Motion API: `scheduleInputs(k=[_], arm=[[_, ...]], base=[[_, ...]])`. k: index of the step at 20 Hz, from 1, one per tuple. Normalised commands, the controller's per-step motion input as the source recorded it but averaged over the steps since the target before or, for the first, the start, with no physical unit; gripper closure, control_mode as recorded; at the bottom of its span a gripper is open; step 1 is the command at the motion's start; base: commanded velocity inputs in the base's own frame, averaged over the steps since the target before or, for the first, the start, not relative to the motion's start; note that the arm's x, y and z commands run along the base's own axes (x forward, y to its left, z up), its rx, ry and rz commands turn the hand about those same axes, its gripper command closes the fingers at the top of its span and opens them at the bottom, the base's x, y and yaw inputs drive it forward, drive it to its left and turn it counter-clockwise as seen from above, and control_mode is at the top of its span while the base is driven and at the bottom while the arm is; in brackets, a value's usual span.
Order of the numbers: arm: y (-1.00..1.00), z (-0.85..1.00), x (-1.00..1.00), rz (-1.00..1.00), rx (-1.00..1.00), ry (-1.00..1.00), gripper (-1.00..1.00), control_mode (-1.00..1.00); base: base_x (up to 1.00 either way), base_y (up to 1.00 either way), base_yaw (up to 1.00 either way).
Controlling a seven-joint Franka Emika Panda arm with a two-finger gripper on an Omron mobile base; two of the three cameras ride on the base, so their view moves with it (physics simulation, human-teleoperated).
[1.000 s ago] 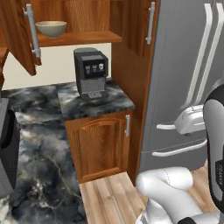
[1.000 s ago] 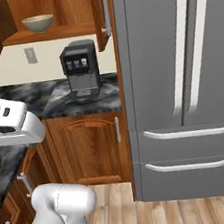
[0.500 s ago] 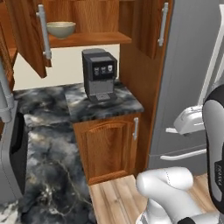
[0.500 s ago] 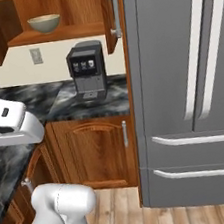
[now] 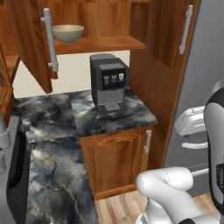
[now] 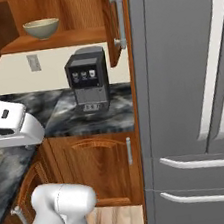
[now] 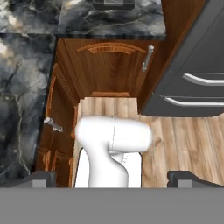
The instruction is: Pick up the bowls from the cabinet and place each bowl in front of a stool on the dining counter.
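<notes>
Bowl-fetching step in hand, judged at the approach stage: nothing gripped, nothing yet set on any dining counter.

Nearest, hand [image 7: 114,178] pointing down at the wooden floor [image 7: 183,144], fingertips [image 7: 41,178] wide apart with nothing between them. Hangs low beside the robot's body, well apart from any bowl.

Next out, base cabinet door [image 5: 116,159] with its metal handle, shut, under the marbled tabletop [image 5: 131,114]. On that tabletop, toward its right edge and back against the wall, a black coffee machine [image 5: 109,83]. Grey fridge [image 6: 193,97] just beside the tabletop's right edge.

Farthest and highest, wall cabinet [image 5: 162,39] with doors swung open. Olive-beige bowl [image 5: 68,33] upright on the cabinet shelf [image 5: 109,43], toward the shelf's left end, above and left of the coffee machine. Second bowl: cannot tell where.

Next move, as a judgement: lift and swing the hand from floor-facing up to shelf height, passing over the coffee machine and between the open doors, then come at the bowl's rim with fingers kept spread until one sits inside and one outside the wall. Likely risk: clipping the left door's handle [image 5: 49,41], close in front of the bowl.
</notes>
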Motion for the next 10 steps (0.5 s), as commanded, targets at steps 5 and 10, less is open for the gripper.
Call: scheduleInputs(k=[5,10], arm=[[0.0,0.0,0.0,0.0,0.0,0.0,-1.0,1.0],[0.0,0.0,0.0,0.0,0.0,0.0,-1.0,1.0]], base=[[0.86,0.18,0.0],[0.57,0.2,0.0]])
